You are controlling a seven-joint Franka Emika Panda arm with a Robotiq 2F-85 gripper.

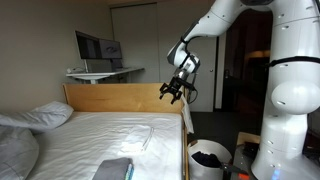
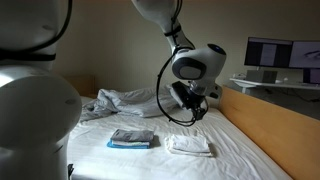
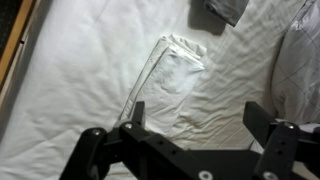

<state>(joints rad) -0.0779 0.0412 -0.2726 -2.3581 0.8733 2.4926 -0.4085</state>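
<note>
My gripper (image 3: 196, 115) hangs open above a bed with a white sheet (image 3: 80, 100), nothing between its fingers. In the wrist view a folded white cloth (image 3: 172, 72) lies on the sheet just beyond the fingertips. A folded grey-blue cloth (image 3: 230, 10) shows at the top edge. In an exterior view the gripper (image 2: 192, 103) hovers well above the white cloth (image 2: 189, 144), with the grey-blue cloth (image 2: 132, 138) beside it. Another exterior view has the gripper (image 1: 172, 91) in the air near the wooden bed board (image 1: 120, 97), above the white cloth (image 1: 140, 136) and the grey-blue cloth (image 1: 115, 169).
A rumpled grey blanket (image 2: 125, 101) and a pillow (image 1: 40, 116) lie at the bed's end. The wooden bed frame (image 2: 270, 125) runs along the side. A desk with a monitor (image 1: 98, 48) stands behind. A bin (image 1: 208, 160) sits on the floor by the robot base (image 1: 290, 100).
</note>
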